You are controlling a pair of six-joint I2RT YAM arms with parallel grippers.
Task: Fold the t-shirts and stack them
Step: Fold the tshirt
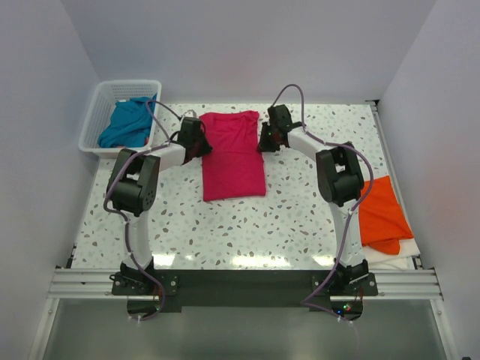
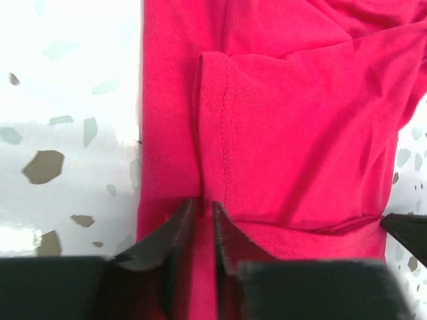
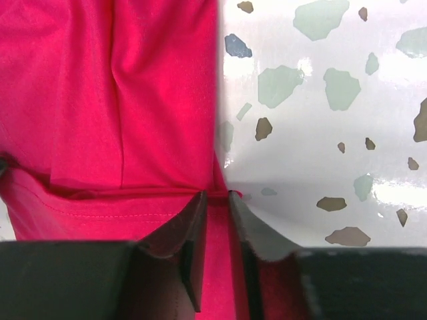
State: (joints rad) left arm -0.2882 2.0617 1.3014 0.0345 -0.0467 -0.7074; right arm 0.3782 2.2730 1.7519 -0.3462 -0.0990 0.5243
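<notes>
At the far middle of the counter (image 1: 300,217) lies the crimson-pink shirt (image 1: 233,154), flat, with its sides folded in. The left jaws sit at its left edge and the right jaws at its right edge. Each pair shows a slim gap over pink cloth; whether either pinches it cannot be told. The teal shirt (image 1: 127,124) lies in the white basket (image 1: 96,112), and the orange shirt (image 1: 381,210) lies at the counter's right edge.

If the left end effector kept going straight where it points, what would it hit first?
The crimson-pink t-shirt: the left end effector is right at it, perhaps touching; depth is unclear.
</notes>
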